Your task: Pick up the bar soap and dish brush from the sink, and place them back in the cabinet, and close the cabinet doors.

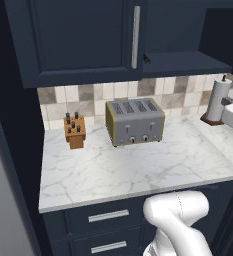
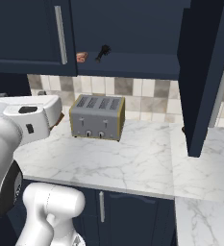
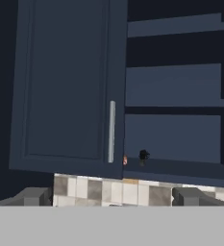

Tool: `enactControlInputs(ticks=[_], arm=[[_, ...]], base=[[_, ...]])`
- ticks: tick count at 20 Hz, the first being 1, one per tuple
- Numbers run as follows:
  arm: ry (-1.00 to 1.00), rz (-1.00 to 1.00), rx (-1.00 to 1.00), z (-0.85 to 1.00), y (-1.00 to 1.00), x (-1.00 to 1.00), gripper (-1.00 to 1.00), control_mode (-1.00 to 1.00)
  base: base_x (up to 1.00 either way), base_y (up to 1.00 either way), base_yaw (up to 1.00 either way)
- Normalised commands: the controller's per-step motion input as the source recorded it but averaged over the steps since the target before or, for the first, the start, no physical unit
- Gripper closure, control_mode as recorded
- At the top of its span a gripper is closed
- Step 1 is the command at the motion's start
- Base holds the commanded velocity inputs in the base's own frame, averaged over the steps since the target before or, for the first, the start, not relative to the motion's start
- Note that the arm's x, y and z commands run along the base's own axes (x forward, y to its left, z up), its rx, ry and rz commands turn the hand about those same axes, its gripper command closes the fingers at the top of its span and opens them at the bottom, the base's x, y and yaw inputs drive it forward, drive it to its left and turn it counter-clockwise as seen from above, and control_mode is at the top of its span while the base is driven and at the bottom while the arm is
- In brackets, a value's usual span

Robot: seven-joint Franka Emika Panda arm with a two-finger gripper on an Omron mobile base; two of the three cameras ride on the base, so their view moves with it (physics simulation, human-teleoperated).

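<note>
- No brand, label or readable writing is seen on anything.
- The bar soap [image 2: 81, 57] and the dish brush [image 2: 102, 53] are seen side by side on the cabinet [image 2: 132, 65] shelf — the soap at the left, partly hidden behind the left door [image 3: 68, 86].
- The gripper [image 3: 109, 197] is held below them, well apart — fingers [image 3: 32, 196] spread wide, nothing held.
- The right door [image 2: 205, 72] is seen swung open above the marble counter [image 2: 132, 158] and toaster [image 2: 96, 116].

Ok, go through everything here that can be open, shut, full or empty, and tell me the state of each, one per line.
left cabinet door: shut
right cabinet door: swung wide open
cabinet: open on the right side
bar soap: lying on the cabinet's lower shelf
dish brush: on the same shelf, right of the soap
toaster: slots empty
gripper: open, holding nothing
</note>
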Motion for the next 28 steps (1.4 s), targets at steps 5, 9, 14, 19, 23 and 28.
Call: enactControlInputs(ticks=[5,9,14,19,23,28], arm=[[0.00,-0.04,0.00,0.00,0.00,-0.25,-1.00,-1.00],[0.00,-0.07,0.00,0.00,0.00,-0.11,-1.00,-1.00],[0.00,-0.07,0.00,0.00,0.00,-0.12,-1.00,-1.00],[0.00,-0.02,0.00,0.00,-0.01,-0.06,-1.00,-1.00],[0.00,0.00,0.00,0.00,-0.12,-0.11,-1.00,-1.00],[0.00,0.00,0.00,-0.04,-0.18,-0.10,-1.00,-1.00]], base=[[0.00,0.00,0.00],[0.00,0.00,0.00],[0.00,0.00,0.00],[0.00,0.00,0.00],[0.00,0.00,0.00],[0.00,0.00,0.00]])
